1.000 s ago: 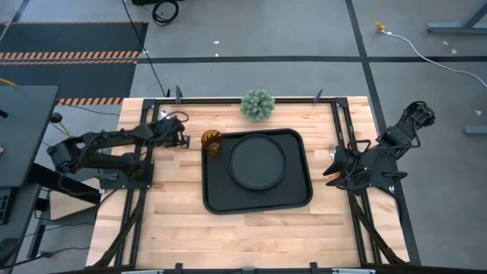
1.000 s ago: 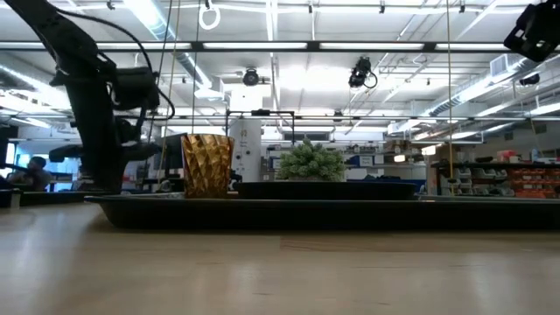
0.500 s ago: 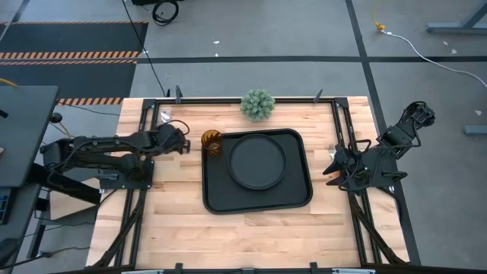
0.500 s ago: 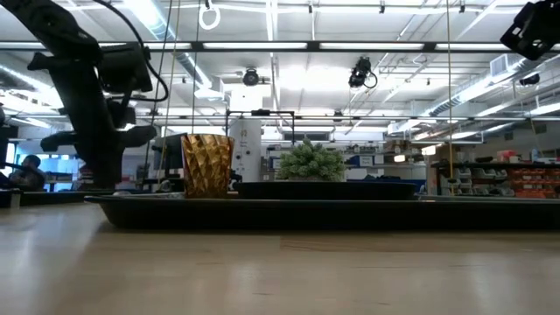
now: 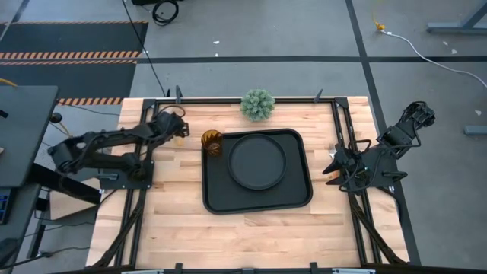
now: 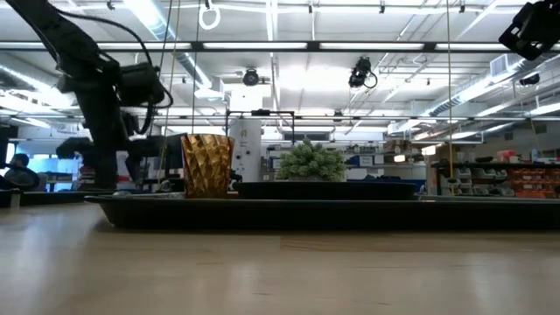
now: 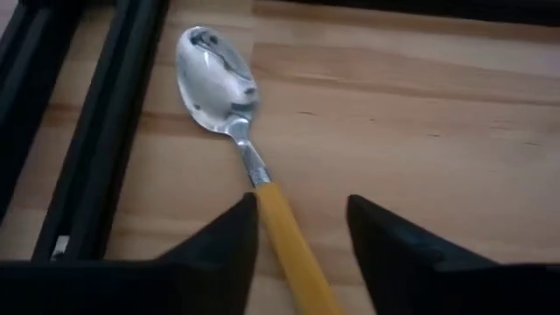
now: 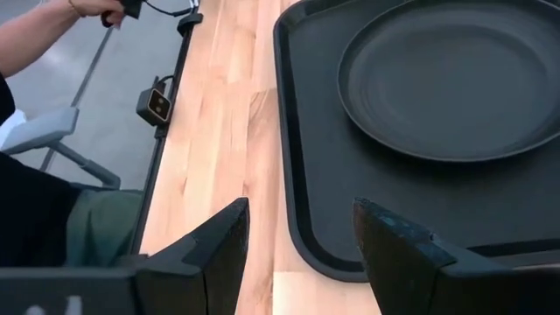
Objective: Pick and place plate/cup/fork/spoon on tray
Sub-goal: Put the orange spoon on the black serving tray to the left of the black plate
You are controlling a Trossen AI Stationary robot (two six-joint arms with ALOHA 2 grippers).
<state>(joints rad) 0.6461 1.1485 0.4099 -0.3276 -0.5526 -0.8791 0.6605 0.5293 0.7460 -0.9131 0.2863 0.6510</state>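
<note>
Left claw point(image 5: 180, 128) has swung back toward the worktop's far-left corner since half a second ago; right arm unmoved.
High view: plate point(image 5: 258, 161) sits on tray point(image 5: 215, 199); cup point(image 5: 211, 142) stands at the tray's far-left corner, on or off it unclear; fork partly visible under the right claw. Low view: cup point(image 6: 206, 164) upright, faceted amber. Left wrist view: spoon point(image 7: 238, 144) flat on bare worktop point(image 7: 420, 131), shiny bowl, yellow-orange handle between parted, empty fingers point(image 7: 229, 236). Right wrist view: right claw point(image 8: 300, 229) open, holding nothing, parked beside the tray. Judged: spoon and fork remain.
</note>
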